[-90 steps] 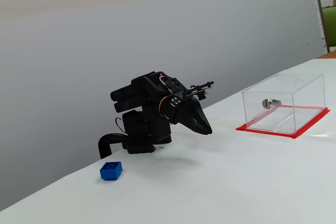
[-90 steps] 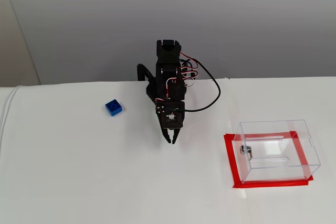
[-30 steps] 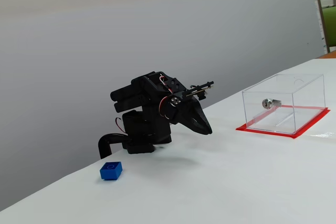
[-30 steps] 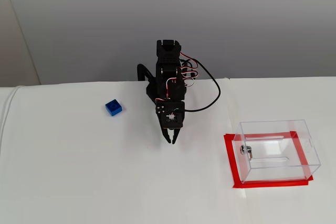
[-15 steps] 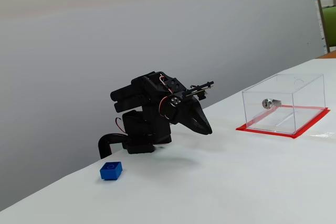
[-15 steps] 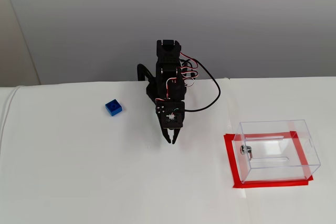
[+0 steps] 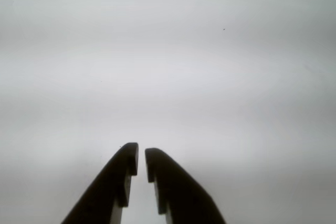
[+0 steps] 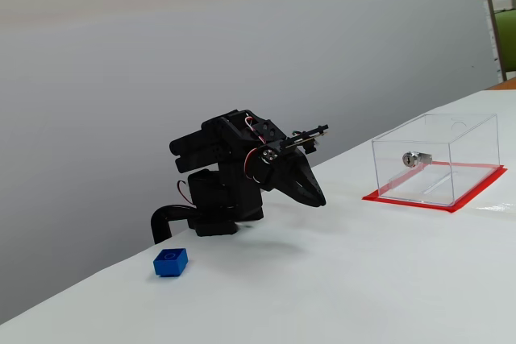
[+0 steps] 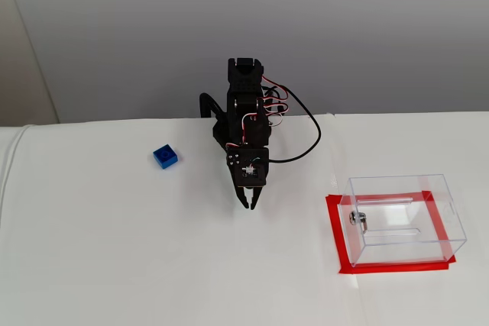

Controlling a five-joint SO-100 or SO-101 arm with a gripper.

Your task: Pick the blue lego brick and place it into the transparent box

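Nothing's started really. The arm (image 8: 230, 175) sits folded low, gripper (image 7: 140, 159) empty with its jaws nearly shut, just a sliver of gap in the wrist view. The brick (image 9: 165, 156) sits on the table (image 9: 114, 265) well off to the left of the arm in the top-down view, small, bright blue, one stud. The box (image 9: 405, 215) is on the opposite side. Next move, I'd guess: swing toward the brick and open up.

We see an all-black arm (image 9: 244, 124) — blocky segments on a dark base (image 8: 211, 217). Red and white wires loop by its upper joints, a black cable (image 9: 306, 131) arcs beside the arm, and the gripper (image 7: 141, 162) ends in two tapered dark fingers (image 7: 118, 179).
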